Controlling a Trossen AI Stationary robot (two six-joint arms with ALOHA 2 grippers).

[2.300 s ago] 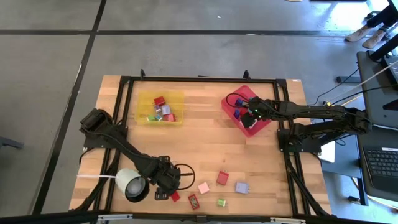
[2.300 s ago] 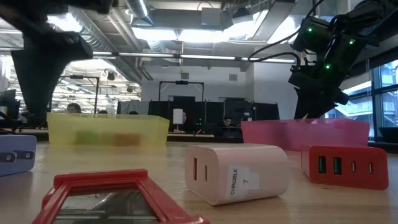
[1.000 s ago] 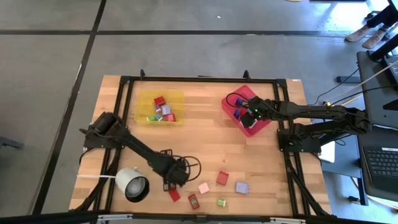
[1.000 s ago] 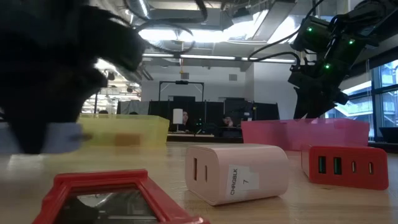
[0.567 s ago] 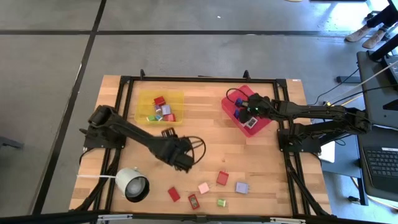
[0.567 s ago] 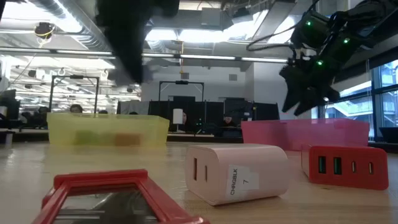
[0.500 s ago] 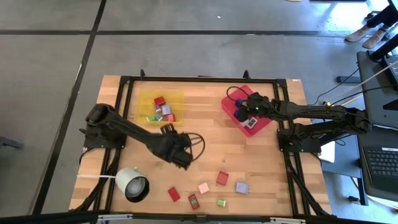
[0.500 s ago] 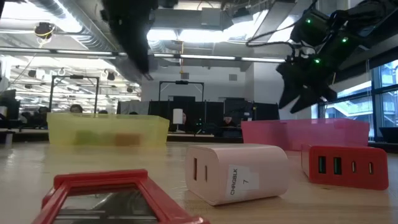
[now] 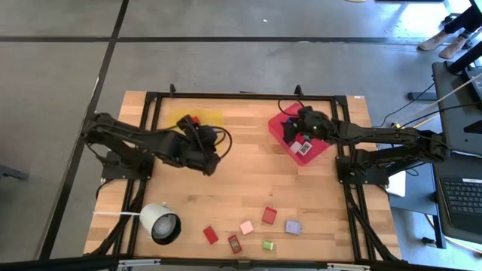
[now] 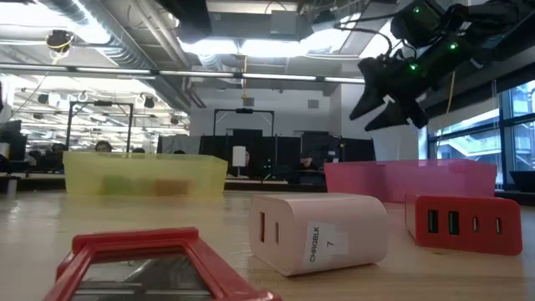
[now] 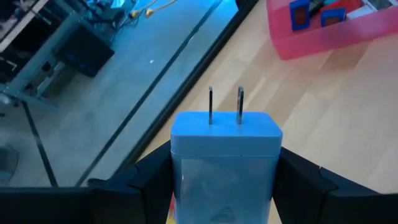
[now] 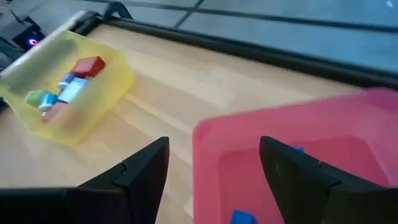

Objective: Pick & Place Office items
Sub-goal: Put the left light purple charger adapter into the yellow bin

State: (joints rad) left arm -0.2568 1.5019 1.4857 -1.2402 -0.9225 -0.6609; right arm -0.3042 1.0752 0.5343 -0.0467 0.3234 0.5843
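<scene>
Left claw [image 11: 224,180]: closed on a blue plug adapter [image 11: 224,155] — prongs point away from the wrist.
Left claw position: raised over the yellow tray [image 9: 184,118], at that tray's near edge in the high view.
Yellow tray contents: red, teal and pale blocks [image 12: 65,87], below and behind the left claw.
Right claw [image 12: 214,171]: fingers spread apart, nothing between them.
Right claw position: raised above the red tray [image 9: 320,147], over its far-left corner.
Red tray contents: blue blocks [image 11: 314,14] just below the right claw.
Loose items: six blocks [image 9: 263,226] on the table [image 9: 256,181] — well apart from both claws, toward the near edge.
White lamp-like object [image 9: 160,223]: near-left corner, well apart from the left claw.
</scene>
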